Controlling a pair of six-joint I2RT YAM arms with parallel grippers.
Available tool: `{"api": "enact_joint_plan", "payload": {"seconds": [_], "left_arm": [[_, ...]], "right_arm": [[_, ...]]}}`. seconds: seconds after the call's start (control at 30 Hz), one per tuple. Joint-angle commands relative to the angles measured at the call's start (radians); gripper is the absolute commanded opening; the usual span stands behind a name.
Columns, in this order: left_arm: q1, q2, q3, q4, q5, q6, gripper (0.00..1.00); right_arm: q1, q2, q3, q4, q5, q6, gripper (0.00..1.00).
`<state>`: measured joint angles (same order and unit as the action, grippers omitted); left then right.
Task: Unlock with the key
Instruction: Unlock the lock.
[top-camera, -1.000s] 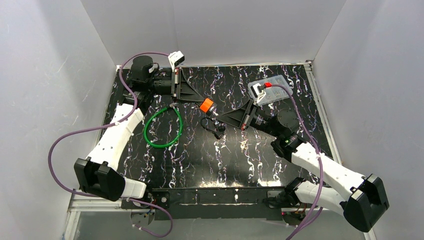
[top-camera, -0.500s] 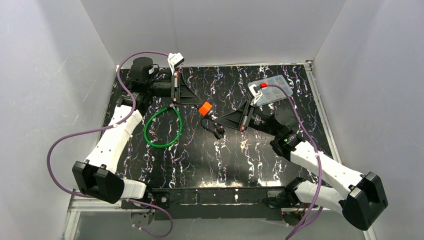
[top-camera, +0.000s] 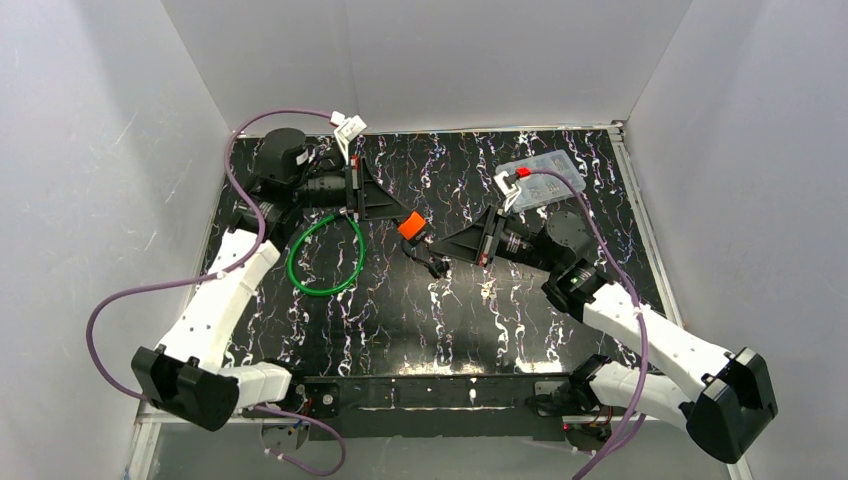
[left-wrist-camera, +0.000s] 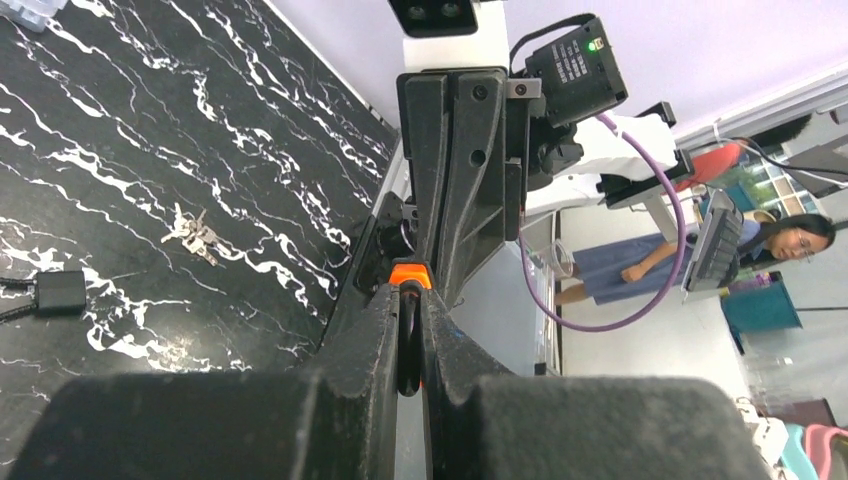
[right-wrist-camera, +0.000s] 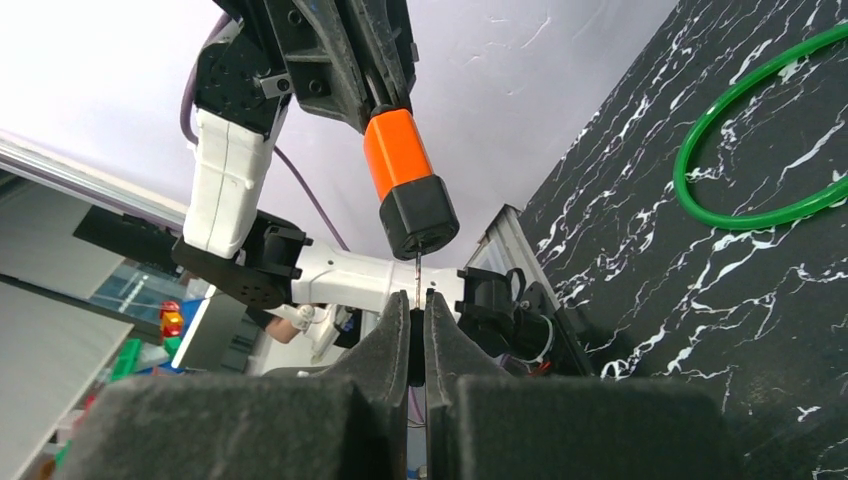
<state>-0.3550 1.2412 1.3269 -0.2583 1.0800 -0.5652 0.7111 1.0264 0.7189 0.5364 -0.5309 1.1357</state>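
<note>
My left gripper (top-camera: 398, 214) is shut on an orange padlock (top-camera: 411, 226) with a black end, held above the table; the padlock also shows in the right wrist view (right-wrist-camera: 398, 160) and as an orange edge between the left fingers (left-wrist-camera: 409, 275). A green cable loop (top-camera: 325, 255) lies below it on the table. My right gripper (top-camera: 443, 244) is shut on the black head of a key (right-wrist-camera: 417, 345). The key's thin blade (right-wrist-camera: 418, 272) points up and reaches the padlock's black end (right-wrist-camera: 420, 220). The two grippers face each other tip to tip.
A clear plastic box (top-camera: 545, 178) sits at the back right. A small black block on a cord (top-camera: 432, 263) lies under the grippers, also in the left wrist view (left-wrist-camera: 60, 292). A bunch of loose keys (left-wrist-camera: 195, 235) lies on the black marbled table (top-camera: 400, 320).
The left gripper has barely moved the padlock. The right gripper has barely moved, and the key blade now meets the padlock's end.
</note>
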Motion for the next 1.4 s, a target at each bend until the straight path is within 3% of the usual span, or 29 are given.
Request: {"api": "enact_joint_plan", "payload": {"seconds": [0.0,0.37,1.03,1.07,1.23,1.27,1.37], "left_arm": [[-0.075,-0.092,-0.089,0.121,0.066,-0.163,0.0],[-0.075,-0.085,-0.16,0.433,0.087,-0.398,0.0],[-0.096,-0.086,-0.135,0.515,0.112,-0.473,0.0],[-0.096,-0.086,-0.133,0.51,0.112,-0.471,0.0],[-0.096,-0.086,-0.11,0.489,0.108,-0.463,0.0],[-0.094,-0.085,-0.109,0.485,0.106,-0.463,0.0],[-0.085,-0.08,-0.11,0.481,0.099,-0.466,0.0]], "right_arm": [[-0.004,-0.049,0.057,0.119,0.204,-0.065,0.01],[-0.004,-0.06,0.057,0.263,0.124,-0.065,0.01],[-0.002,-0.003,0.124,0.284,0.093,-0.066,0.03],[-0.002,0.004,0.137,0.277,0.081,-0.066,0.08],[-0.002,-0.016,0.18,0.159,0.05,-0.104,0.59],[-0.003,-0.029,0.18,0.138,0.053,-0.114,0.65],[-0.002,-0.065,0.181,0.08,0.062,-0.142,0.72]]}}
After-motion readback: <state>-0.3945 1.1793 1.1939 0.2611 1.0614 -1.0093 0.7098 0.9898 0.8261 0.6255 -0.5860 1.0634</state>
